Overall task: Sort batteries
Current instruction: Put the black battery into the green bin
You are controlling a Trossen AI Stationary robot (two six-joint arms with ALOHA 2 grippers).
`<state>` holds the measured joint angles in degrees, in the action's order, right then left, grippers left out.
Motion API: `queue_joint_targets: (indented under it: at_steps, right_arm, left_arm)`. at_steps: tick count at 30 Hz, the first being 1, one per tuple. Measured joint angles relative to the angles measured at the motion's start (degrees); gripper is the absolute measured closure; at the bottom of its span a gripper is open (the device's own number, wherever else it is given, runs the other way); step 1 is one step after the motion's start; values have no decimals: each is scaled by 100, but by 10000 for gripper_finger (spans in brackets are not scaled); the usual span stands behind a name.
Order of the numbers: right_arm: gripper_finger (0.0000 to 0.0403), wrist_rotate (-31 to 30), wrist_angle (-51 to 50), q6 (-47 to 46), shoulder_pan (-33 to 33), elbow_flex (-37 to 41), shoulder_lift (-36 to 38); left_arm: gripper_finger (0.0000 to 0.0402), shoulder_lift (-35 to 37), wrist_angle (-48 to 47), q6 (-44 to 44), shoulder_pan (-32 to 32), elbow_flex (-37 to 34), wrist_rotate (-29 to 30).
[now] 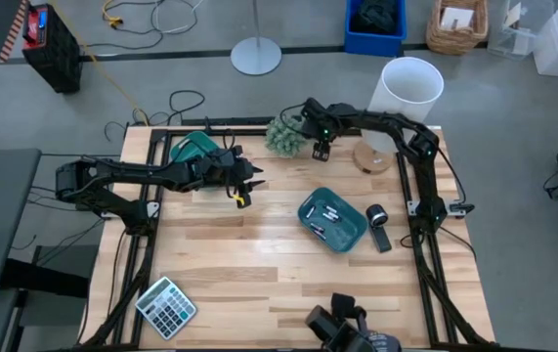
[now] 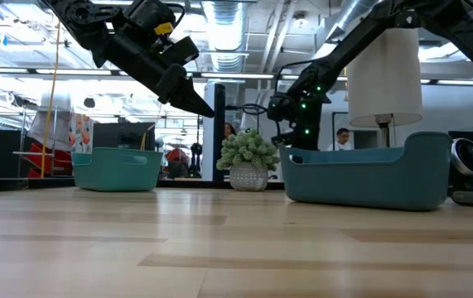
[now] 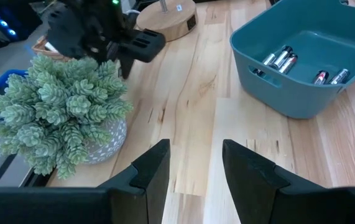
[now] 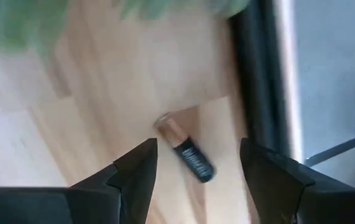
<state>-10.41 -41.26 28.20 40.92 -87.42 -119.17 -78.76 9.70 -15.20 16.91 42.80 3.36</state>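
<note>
From above, the left gripper (image 1: 240, 186) hovers over the wooden table (image 1: 259, 264) beside one teal tray (image 1: 193, 149), fingers parted and empty. The right gripper (image 1: 321, 147) hangs near the potted plant (image 1: 282, 135), jaws wide with nothing between them. A second teal tray (image 1: 310, 221) holds batteries (image 1: 331, 213); a calculator (image 1: 166, 306) lies at the near edge.

At table height, both grippers sit above the surface, plant between the trays.

The left wrist view shows spread fingers (image 3: 153, 169) and several batteries in the tray (image 3: 270, 93).

The right wrist view shows a dark, copper-tipped battery (image 4: 185, 150) lying on the wood between open fingers (image 4: 137, 168), untouched
</note>
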Motion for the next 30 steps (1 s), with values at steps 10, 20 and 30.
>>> queue_joint_targets:
  at_steps: [10,20,30]
  right_arm:
    - [152,74,290,403,49,462,12]
    - [155,85,302,531,-17,496,12]
    - [168,90,127,637,-104,498,3]
  left_arm:
    - [260,0,-1,0,0,1,0]
    - [260,0,2,2,0,1,0]
    - [260,0,-7,0,1,1,0]
